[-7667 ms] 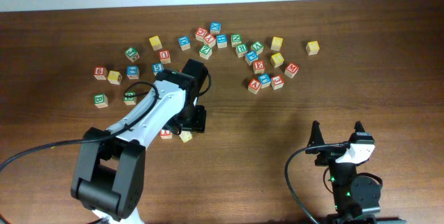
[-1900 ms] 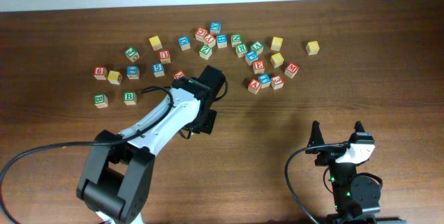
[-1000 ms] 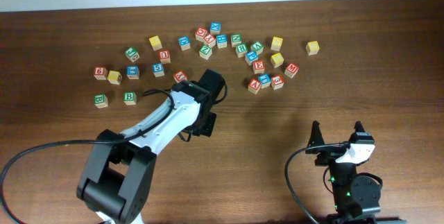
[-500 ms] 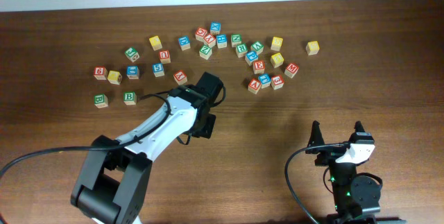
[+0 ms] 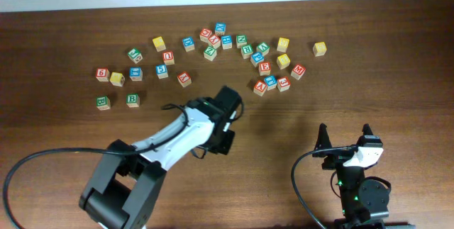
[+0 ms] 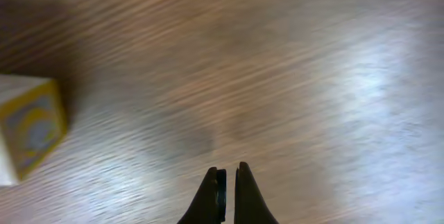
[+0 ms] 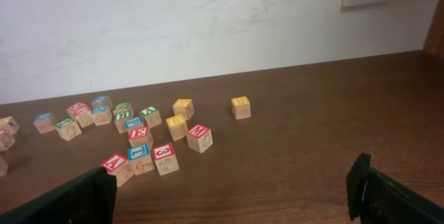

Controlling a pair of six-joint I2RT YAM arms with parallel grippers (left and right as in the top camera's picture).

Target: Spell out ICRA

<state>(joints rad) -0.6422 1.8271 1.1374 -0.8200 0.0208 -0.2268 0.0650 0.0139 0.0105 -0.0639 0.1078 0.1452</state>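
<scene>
My left gripper (image 6: 225, 182) is shut, empty, near the yellow block (image 6: 28, 130) (placed for the word, I judge); right gripper (image 5: 345, 130) idles wide.

Dark wood table (image 5: 397, 80), letter cubes (image 5: 226, 42) loose on top.
Cubes sit in a scattered band along the far side, a lone yellow cube (image 5: 320, 48) at its right end. Left wrist view: a yellow-faced cube (image 6: 28, 130) alone on bare wood.

Blurred cube (image 6: 29, 130) — yellow face, perhaps a grey ring; table (image 6: 312, 78) brown-grained.
</scene>
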